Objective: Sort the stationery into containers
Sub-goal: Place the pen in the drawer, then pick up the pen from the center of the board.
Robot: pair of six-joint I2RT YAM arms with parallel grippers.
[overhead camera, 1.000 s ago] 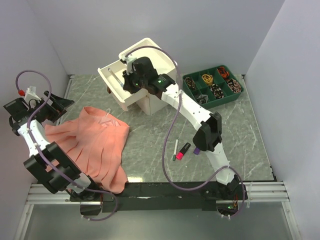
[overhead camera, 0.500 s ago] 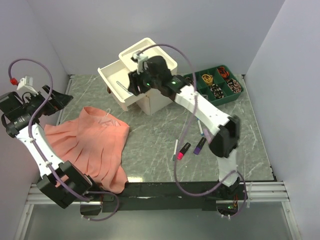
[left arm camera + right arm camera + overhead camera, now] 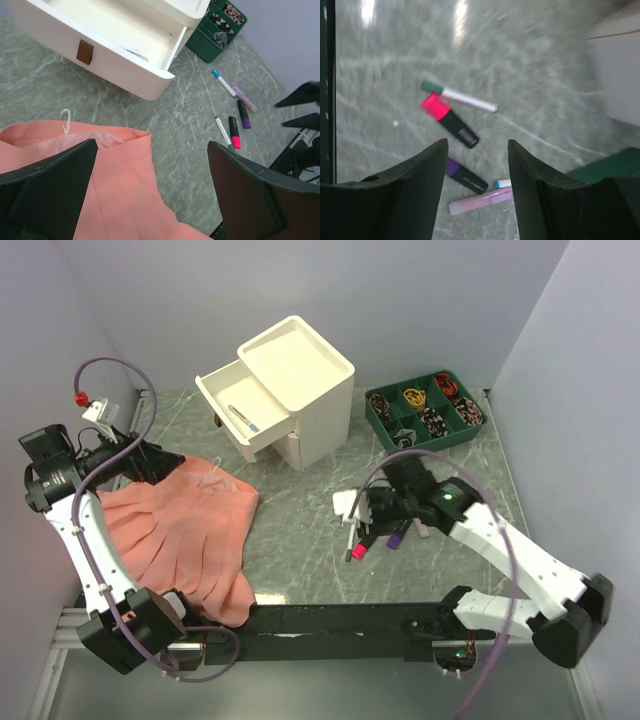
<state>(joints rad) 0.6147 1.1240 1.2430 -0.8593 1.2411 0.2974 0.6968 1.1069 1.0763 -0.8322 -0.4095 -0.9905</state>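
We see the right hand released above stubby highlighters at 5 o'clock. The left hand, also released, overhangs seemingly soft cloth.

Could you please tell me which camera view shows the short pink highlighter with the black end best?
The right wrist view: the short pink highlighter with the black end lies close, whole and unobstructed there. The left wrist view also shows it whole, but farther off and small. In the top view it is tiny.
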